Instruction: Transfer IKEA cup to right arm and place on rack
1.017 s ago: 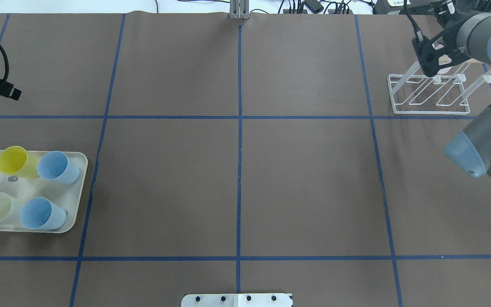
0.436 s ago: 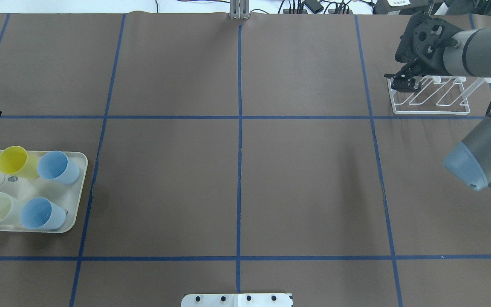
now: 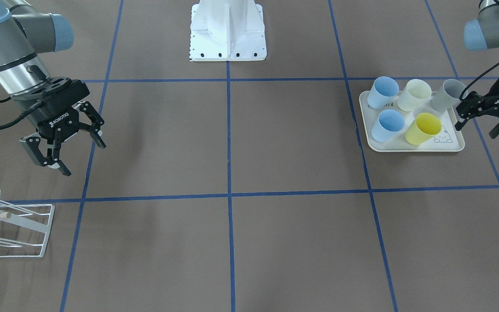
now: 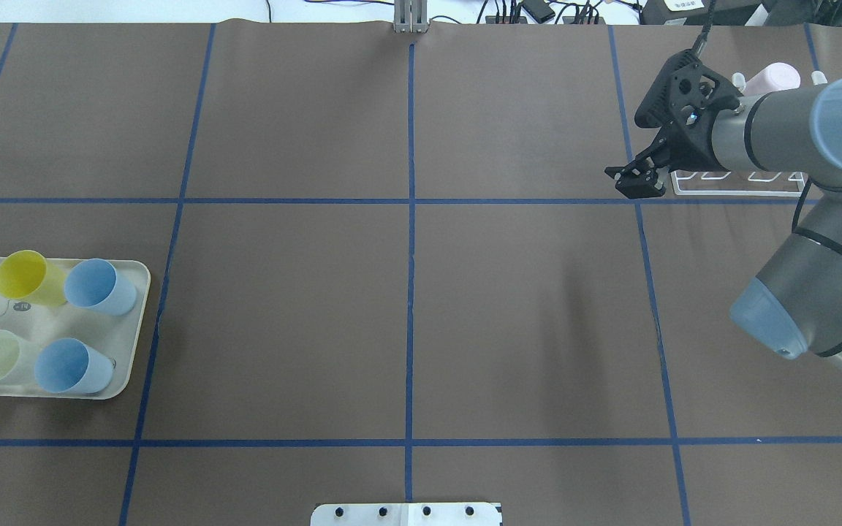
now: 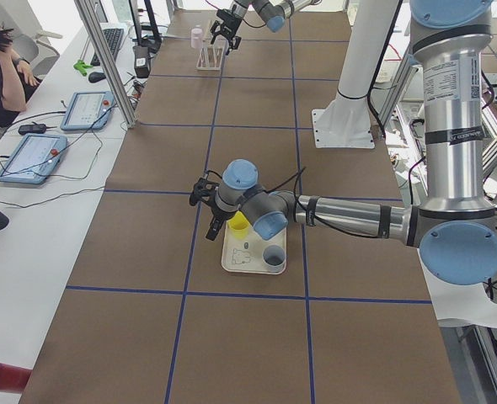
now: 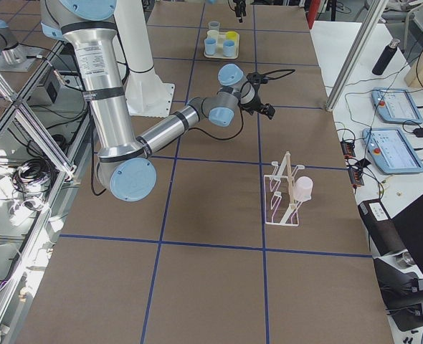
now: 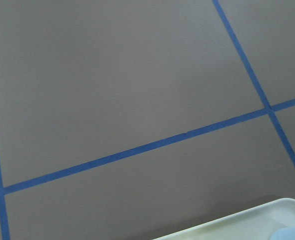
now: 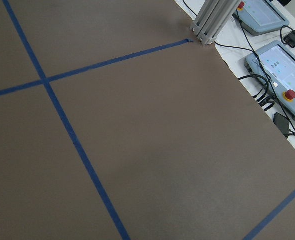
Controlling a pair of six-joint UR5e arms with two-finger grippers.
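Brown paper gridded with blue tape covers the table [image 4: 406, 292], where on the robot's left a cream rounded tray [image 4: 129, 336] holds five plastic cups [image 3: 422, 128] in blue, yellow, pale green and grey. The left gripper [image 3: 475, 131] hovers at the tray's outer edge, fingers spread and empty. Farther out on the other side the right gripper [image 3: 84, 159] hangs spread and empty near the white wire rack [image 6: 282, 204], where a pale pink plastic cup [image 6: 303, 189] sits on a prong.
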